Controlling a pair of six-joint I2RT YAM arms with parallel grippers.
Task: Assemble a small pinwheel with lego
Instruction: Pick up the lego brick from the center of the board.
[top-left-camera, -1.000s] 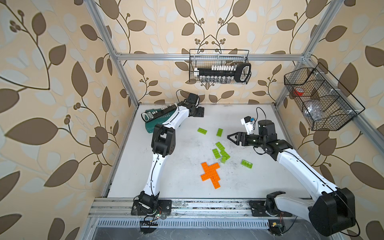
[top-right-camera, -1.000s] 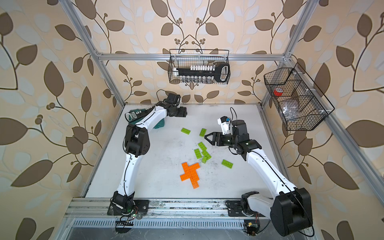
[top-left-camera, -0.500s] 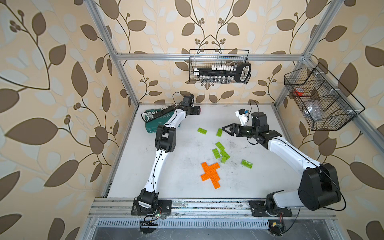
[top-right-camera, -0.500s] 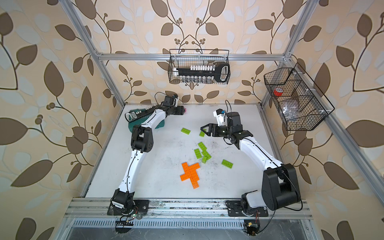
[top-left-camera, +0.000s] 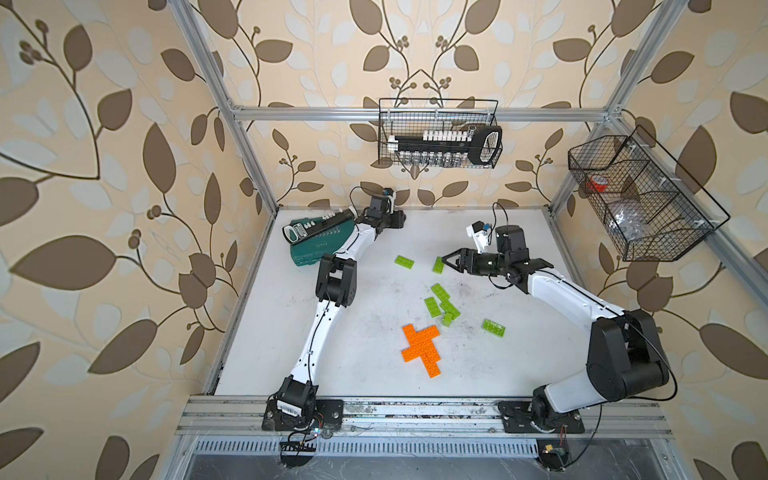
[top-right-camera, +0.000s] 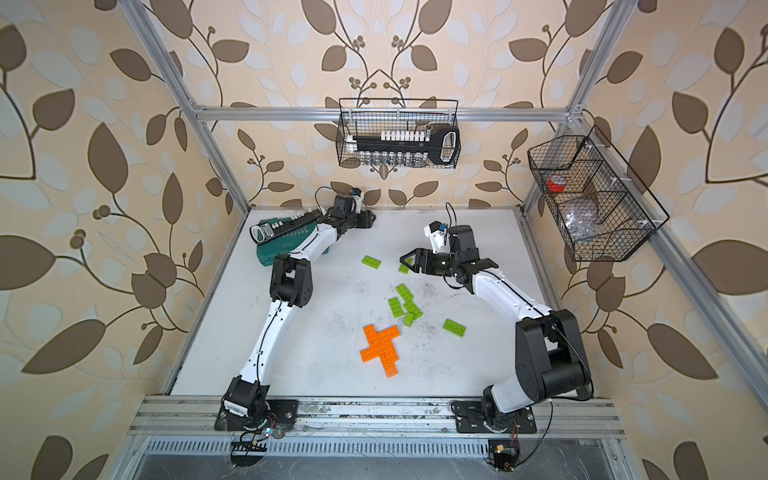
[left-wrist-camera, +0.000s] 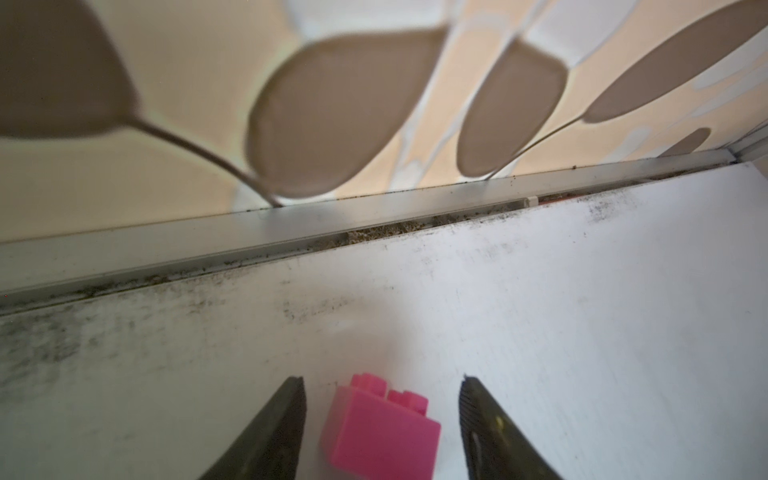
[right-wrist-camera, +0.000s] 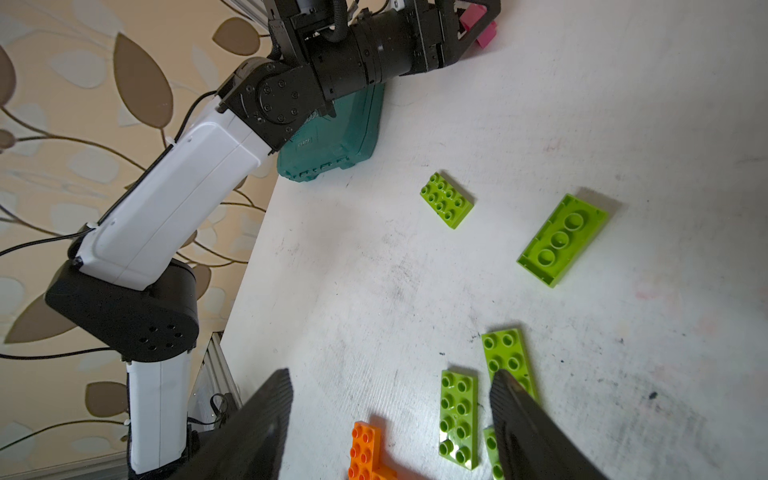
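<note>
A: Where's the pink brick (left-wrist-camera: 386, 432)?
B: By the back rail (left-wrist-camera: 291, 237), between the parted jaws of my left gripper (left-wrist-camera: 381, 380), neither touching. It sits skewed; squeezing could spin it out.
A: Right side?
B: My right gripper (right-wrist-camera: 391, 372) hangs wide apart over the green bricks (right-wrist-camera: 457, 415), clear of the orange cross (top-left-camera: 422, 349).
</note>
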